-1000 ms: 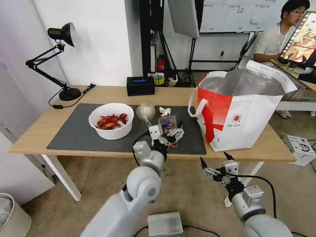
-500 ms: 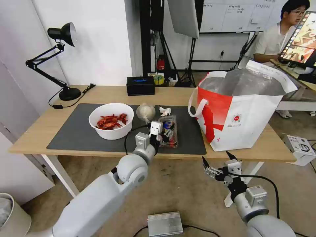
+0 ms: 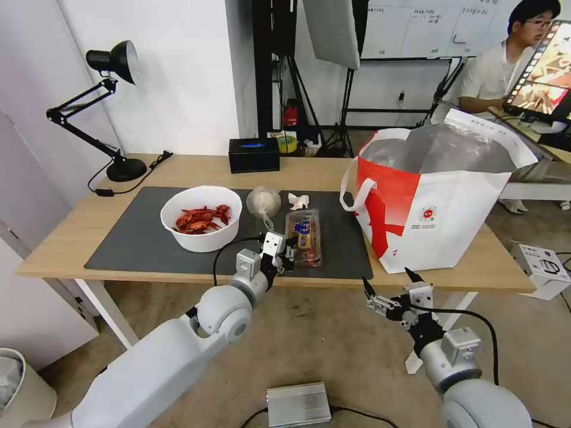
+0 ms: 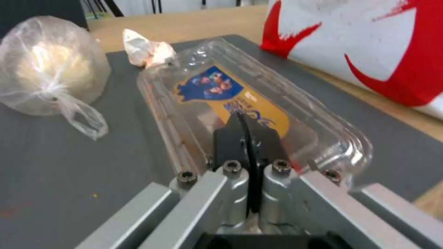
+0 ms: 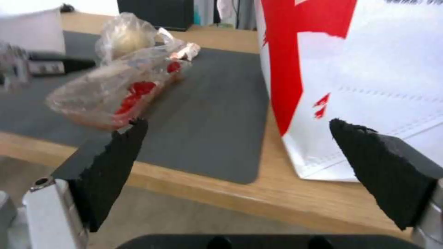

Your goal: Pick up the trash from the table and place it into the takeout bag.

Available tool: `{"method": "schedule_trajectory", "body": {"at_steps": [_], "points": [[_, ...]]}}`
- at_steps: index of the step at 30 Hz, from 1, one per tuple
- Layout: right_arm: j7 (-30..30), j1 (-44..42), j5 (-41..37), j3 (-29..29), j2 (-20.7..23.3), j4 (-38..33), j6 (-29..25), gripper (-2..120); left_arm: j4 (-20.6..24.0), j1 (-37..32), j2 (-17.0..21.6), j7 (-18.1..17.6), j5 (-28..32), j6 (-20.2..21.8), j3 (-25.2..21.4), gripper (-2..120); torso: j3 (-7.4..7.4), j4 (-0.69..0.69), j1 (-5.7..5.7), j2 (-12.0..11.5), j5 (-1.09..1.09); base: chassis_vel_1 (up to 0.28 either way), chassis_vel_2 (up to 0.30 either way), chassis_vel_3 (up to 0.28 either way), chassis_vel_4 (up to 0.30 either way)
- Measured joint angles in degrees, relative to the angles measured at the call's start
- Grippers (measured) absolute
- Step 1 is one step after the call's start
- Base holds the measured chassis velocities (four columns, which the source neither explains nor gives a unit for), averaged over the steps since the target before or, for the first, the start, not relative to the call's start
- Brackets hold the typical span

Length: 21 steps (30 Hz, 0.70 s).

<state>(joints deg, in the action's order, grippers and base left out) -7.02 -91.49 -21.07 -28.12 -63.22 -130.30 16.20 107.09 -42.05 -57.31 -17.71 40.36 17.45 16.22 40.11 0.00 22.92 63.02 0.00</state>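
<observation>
On the dark grey mat (image 3: 148, 238), near its front edge, lies the clear plastic tray (image 3: 303, 236), lid up, with a blue-and-yellow label whose lettering is too small to read. Red bits show through its side in the right wrist view. The left gripper (image 3: 288, 257) sits at the tray's near end; the left wrist view shows its two black fingers (image 4: 246, 141) pressed together with no gap, lying over the tray's lid, nothing clamped between them.

Just behind the tray: crumpled tissue (image 3: 298, 201), and beside it the knotted clear bag (image 3: 263, 203). Further to the left, the white bowl (image 3: 201, 217) of red shells, also on the mat.

Takeout bag (image 3: 437, 196) stands upright on the bare wood at the table's right end, off the mat, mouth open, foil lining showing. White-and-red, with a small round red logo on its front above lines of print that are not legible.

Table (image 3: 65, 238): light wood, white legs. At the back, a black tissue box (image 3: 254, 155); at the back left corner, a black desk lamp (image 3: 107, 101) with its cord trailing.

Right gripper (image 3: 388, 291) is held in front of the table's front edge, off the table, fingers wide apart, empty.

Room: brownish floor, white wall, dark stands behind the table, a silver box (image 3: 298, 404) on the floor.
</observation>
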Motion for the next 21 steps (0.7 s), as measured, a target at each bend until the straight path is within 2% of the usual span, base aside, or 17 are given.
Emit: {"method": "schedule_trajectory", "body": {"at_steps": [5,7,11,13,18,21], "points": [[-0.95,1.92,-6.25,0.61,0.88,-0.2,1.44,100,0.0,0.1,0.41,0.02,-0.09,0.0,0.99,0,0.0,0.0,0.0,0.0,0.0,0.0,0.0,0.0,0.0],[-2.14,4.25,-13.93,1.16,1.9,-0.39,2.57,100,-0.14,0.1,0.54,-0.03,-0.47,0.0,1.76,0,0.0,0.01,-0.01,0.0,0.0,0.0,0.0,0.0,0.0],[-3.04,6.11,-19.88,1.38,2.46,-0.46,3.02,100,-0.34,0.08,0.5,-0.33,-0.8,-0.02,1.94,0,0.0,0.01,-0.01,0.0,0.0,0.0,0.0,0.0,0.0],[-4.99,9.06,-28.83,1.58,2.96,-0.7,3.46,100,-0.4,0.05,0.52,-0.55,-0.85,-0.09,2.07,0,0.0,0.0,-0.01,0.0,0.0,0.0,0.0,0.0,0.0],[-7.15,11.87,-35.53,1.89,3.72,-0.71,4.01,100,-0.36,0.05,0.53,-0.72,-0.74,-0.18,2.12,0,0.0,0.01,-0.01,0.0,0.0,0.0,0.0,0.0,0.0],[-10.15,15.48,-43.37,2.52,5.06,-0.35,5.79,100,-0.17,0.05,0.5,-1.02,-0.5,-0.23,2.13,0,0.0,0.0,-0.01,0.0,0.0,0.0,0.0,0.0,0.0]]}}
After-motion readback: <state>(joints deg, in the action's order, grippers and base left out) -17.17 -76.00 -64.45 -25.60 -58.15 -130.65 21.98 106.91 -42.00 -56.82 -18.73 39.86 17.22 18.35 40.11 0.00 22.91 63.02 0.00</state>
